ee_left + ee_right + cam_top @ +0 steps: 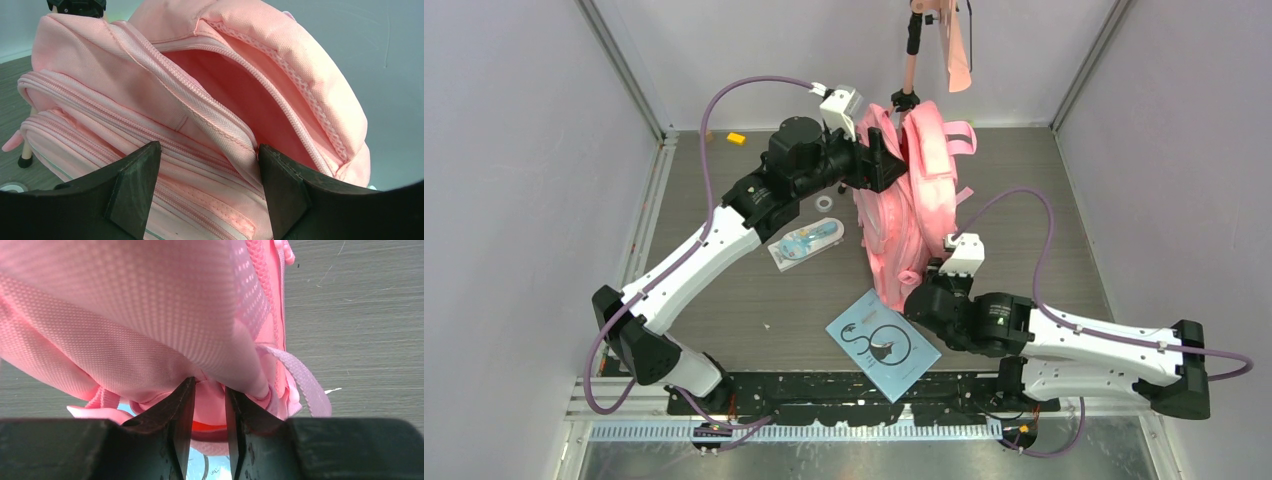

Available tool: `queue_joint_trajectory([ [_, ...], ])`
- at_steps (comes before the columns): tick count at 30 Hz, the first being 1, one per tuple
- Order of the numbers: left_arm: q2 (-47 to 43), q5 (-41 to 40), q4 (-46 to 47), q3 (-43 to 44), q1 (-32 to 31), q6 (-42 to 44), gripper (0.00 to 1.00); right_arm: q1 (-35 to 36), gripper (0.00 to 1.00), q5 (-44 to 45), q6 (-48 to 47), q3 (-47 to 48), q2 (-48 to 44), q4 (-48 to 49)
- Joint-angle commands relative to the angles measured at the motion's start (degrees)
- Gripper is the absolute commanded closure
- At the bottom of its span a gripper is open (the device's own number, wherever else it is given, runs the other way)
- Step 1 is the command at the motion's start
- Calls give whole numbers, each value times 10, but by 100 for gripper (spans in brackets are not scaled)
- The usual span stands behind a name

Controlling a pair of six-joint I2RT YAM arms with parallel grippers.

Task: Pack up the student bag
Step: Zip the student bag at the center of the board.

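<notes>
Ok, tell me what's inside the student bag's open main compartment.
Through the student bag's unzipped opening only bare pink lining shows; nothing packed is visible. The compartment's lower depth is hidden behind its front panel.

Table (pixel 1044 200): student bag (pixel 909 215); booklet (pixel 883 344); packet (pixel 807 243).

The right tool (pixel 921 290) tip is hidden behind the bag (pixel 904 200) in the top view. The bag's interior depth is not visible. Print on the packet (pixel 807 243) and booklet (pixel 883 344) is too small to read.
</notes>
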Motion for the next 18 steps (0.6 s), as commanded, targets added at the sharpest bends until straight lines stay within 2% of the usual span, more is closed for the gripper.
queue_joint_trajectory([
  [1, 18, 14, -89, -16, 1, -9, 26, -3, 68, 44, -16, 1, 29, 26],
  [5, 15, 14, -89, -17, 2, -8, 26, -11, 74, 47, -22, -2, 42, 26],
  [11, 12, 11, -89, -19, 3, -7, 26, -28, 98, 36, -53, 12, 39, 33],
  [18, 6, 9, -86, -23, 5, -7, 25, -28, 100, 0, -97, 49, -21, 46],
])
